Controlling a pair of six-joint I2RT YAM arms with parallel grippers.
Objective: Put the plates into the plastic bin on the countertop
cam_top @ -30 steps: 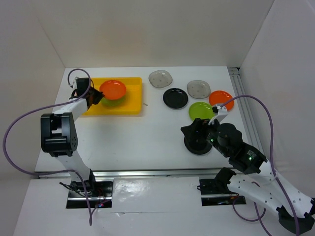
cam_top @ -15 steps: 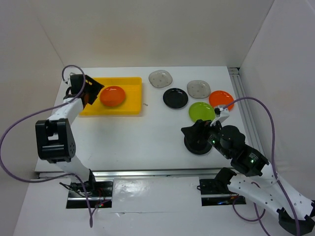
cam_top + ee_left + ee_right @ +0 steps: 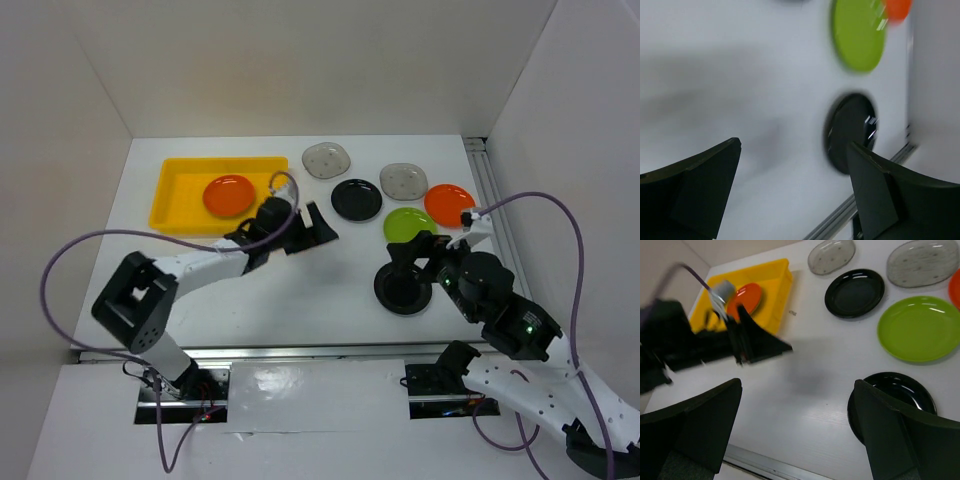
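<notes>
The yellow plastic bin (image 3: 180, 190) (image 3: 771, 279) holds an orange plate (image 3: 228, 195) (image 3: 746, 297). On the countertop (image 3: 300, 290) lie two grey plates (image 3: 327, 160) (image 3: 403, 181), a black plate (image 3: 356, 200), an orange plate (image 3: 449, 203), a green plate (image 3: 410, 225) (image 3: 857, 32) and a nearer black plate (image 3: 405, 292) (image 3: 850, 132) (image 3: 895, 392). My left gripper (image 3: 322, 228) (image 3: 795, 170) (image 3: 765, 345) hangs open and empty over the table's middle. My right gripper (image 3: 418, 252) (image 3: 797, 425) is open and empty high above the near black plate.
White walls close in the table on three sides. A metal rail (image 3: 495, 220) runs along the right edge, another (image 3: 300, 350) along the front. The left arm's purple cable (image 3: 80, 255) loops over the left side.
The left gripper let go of the orange plate in the bin, opened wide and swung right to the table's middle. The right arm barely shifted.
</notes>
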